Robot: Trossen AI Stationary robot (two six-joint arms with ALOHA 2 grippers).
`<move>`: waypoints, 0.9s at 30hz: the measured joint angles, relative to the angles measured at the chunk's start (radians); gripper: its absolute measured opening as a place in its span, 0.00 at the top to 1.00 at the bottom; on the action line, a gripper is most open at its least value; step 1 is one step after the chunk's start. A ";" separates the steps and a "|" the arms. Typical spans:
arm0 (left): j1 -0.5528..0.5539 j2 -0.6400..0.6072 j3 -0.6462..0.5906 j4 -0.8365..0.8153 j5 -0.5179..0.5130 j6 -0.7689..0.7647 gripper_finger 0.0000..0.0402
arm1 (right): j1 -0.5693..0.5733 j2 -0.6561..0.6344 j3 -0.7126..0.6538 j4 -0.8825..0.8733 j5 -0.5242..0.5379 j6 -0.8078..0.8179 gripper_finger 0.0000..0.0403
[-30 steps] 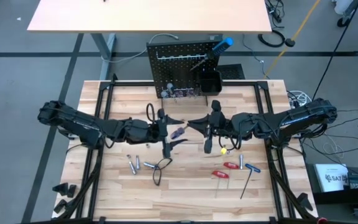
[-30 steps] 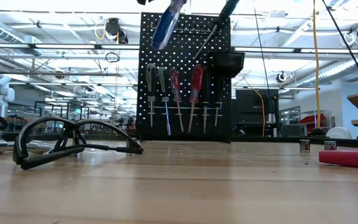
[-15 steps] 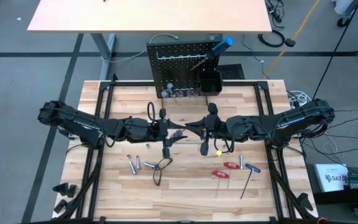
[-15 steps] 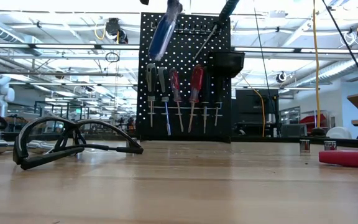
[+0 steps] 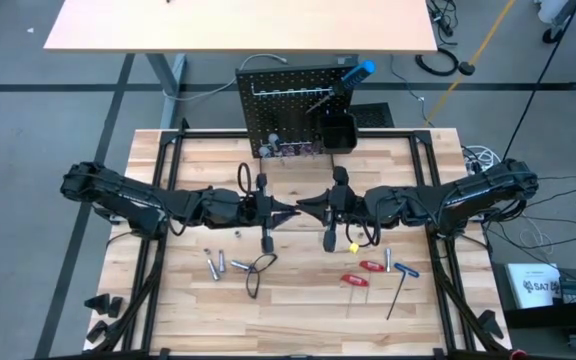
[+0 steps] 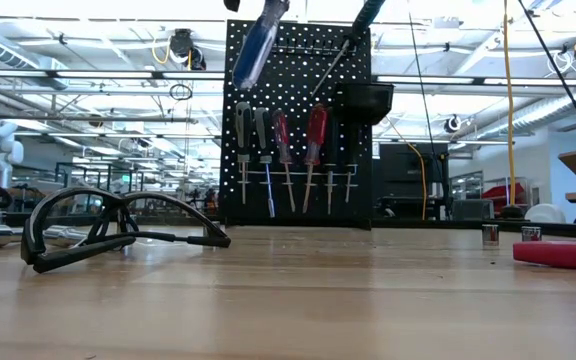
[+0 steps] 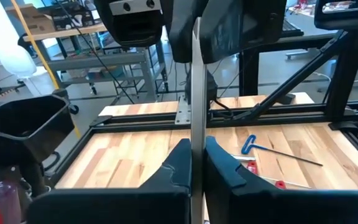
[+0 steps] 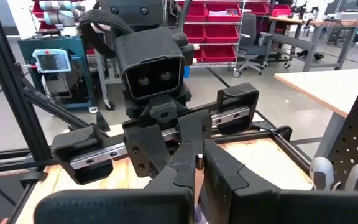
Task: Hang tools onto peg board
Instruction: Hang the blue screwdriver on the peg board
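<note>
At the centre of the high view, the left gripper point(image 5: 290, 209) and right gripper point(image 5: 305, 206) meet tip to tip. Both pinch one blue-handled screwdriver point(image 6: 256, 48), well short of the peg board point(image 5: 288, 105) at upper centre. This looks like a handover, so next the right jaws should let go and the left arm should hold it in place.

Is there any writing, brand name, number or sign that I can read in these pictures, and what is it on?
"SAT", partly legible: on a white box on the floor right of the table, high view; the smaller print under it is too small to read.
Blue device with a screen, right wrist view: its markings are too blurred to read.
Peg board, tools and arms: no readable text.
</note>
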 joint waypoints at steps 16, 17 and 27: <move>-0.001 -0.038 0.011 -0.090 0.000 -0.058 0.97 | -0.001 -0.003 0.000 0.005 0.016 -0.562 0.69; -0.001 -0.046 0.022 -0.130 0.000 -0.086 0.97 | -0.001 -0.003 0.000 0.003 0.020 -0.641 0.66; 0.083 -0.062 0.129 -0.481 0.277 -0.526 0.97 | 0.070 0.056 0.000 -0.093 0.109 -0.980 0.50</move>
